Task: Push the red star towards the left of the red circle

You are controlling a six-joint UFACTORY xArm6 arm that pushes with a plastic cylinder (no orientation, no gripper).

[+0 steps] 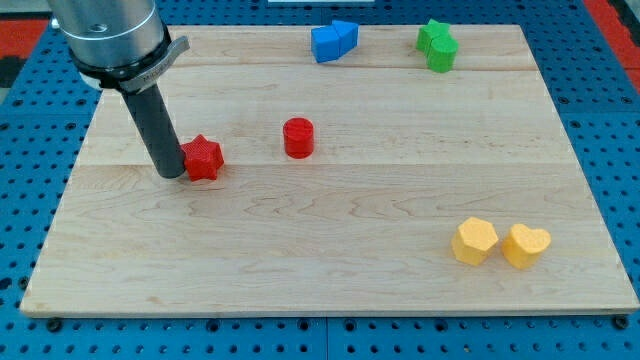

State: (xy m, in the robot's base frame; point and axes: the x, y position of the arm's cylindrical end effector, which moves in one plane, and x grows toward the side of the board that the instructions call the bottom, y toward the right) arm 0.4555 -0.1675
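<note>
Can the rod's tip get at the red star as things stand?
Probably yes: my tip sits right against the red star on its view-left side, nothing between them, with the red circle further toward the view's right.

Two blue blocks (333, 41) touching, two green blocks (437, 45) touching, view's top; two yellow blocks (499, 243) bottom right.

Bright, even overhead light is flooding the wooden board (330, 250), leaving only soft, short shadows hugging the blocks and the dark rod (155, 125), while the metal arm housing (105, 30) is catching a mild sheen and everything is staying sharp.
</note>
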